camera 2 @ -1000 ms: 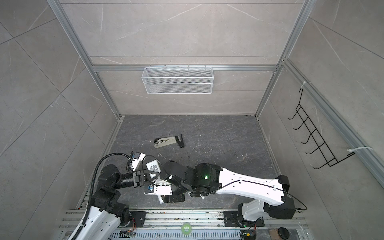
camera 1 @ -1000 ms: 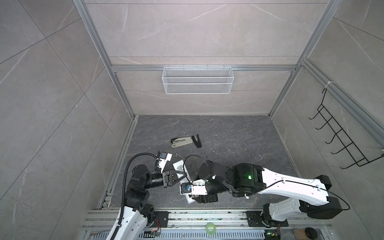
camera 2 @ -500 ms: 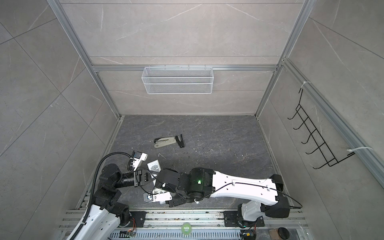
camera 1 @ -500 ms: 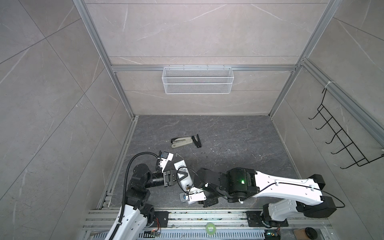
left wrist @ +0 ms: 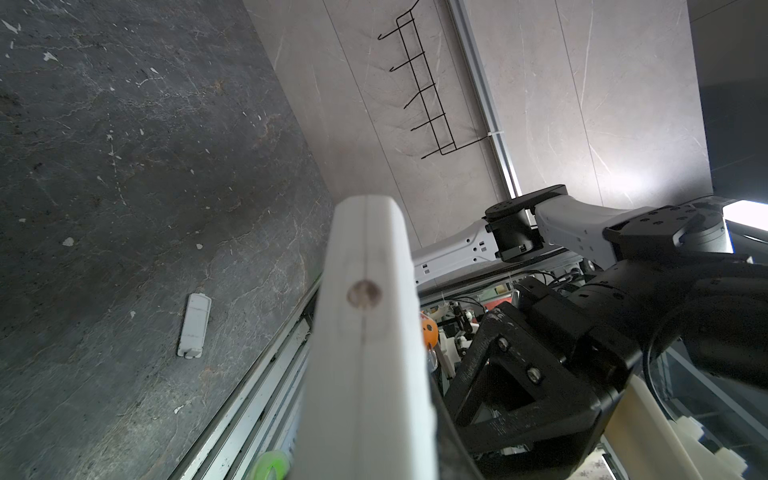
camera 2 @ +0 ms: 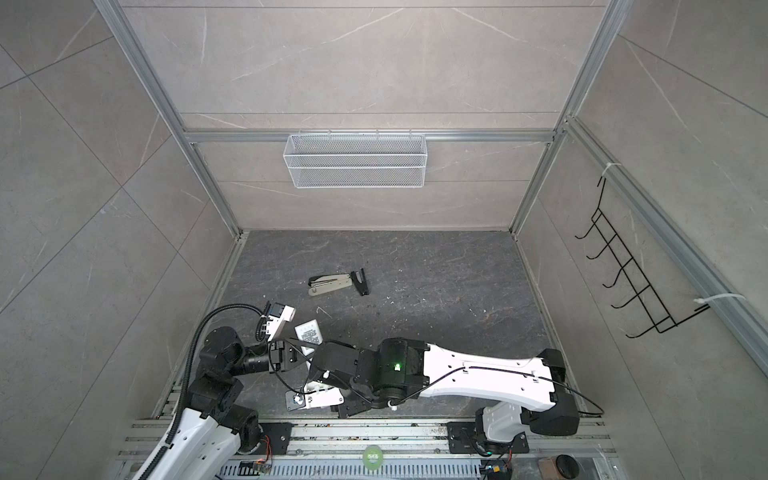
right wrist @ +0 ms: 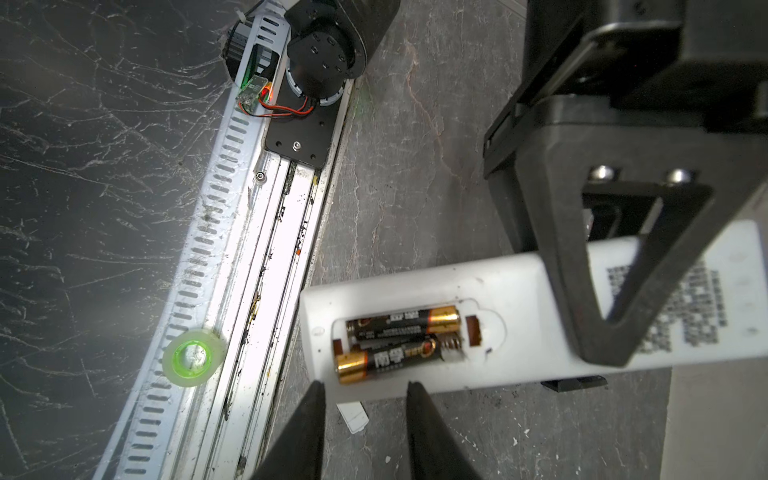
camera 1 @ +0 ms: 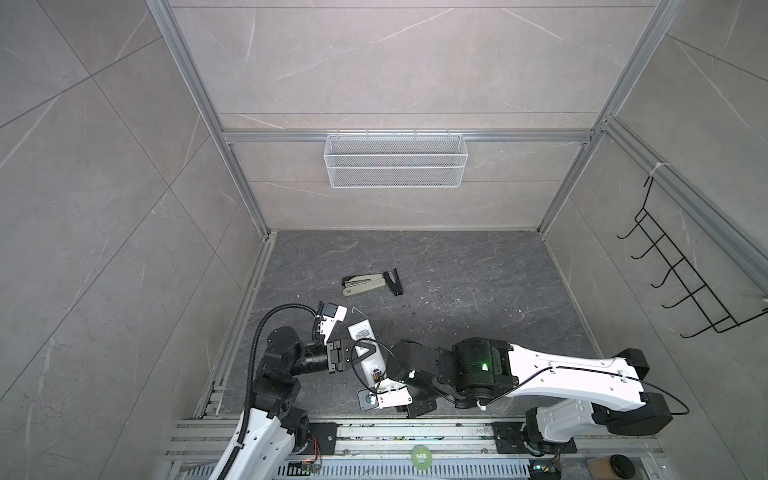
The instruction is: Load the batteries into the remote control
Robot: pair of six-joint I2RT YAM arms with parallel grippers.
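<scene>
Just ahead of right jaws, batteries (right wrist: 399, 340)

Stapler (camera 1: 363, 285), wire basket (camera 1: 394, 154), hook rack (camera 1: 686, 284).

The remote control (left wrist: 365, 353) shows blurred, cropped at the edge

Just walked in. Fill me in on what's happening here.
The left hand grips the remote control back side up, with its battery bay uncovered. Both batteries lie in the bay. One's gold end looks slightly raised, though I can't be sure. The right hand hovers open and empty beside that end. A loose white cover lies on the floor.
</scene>
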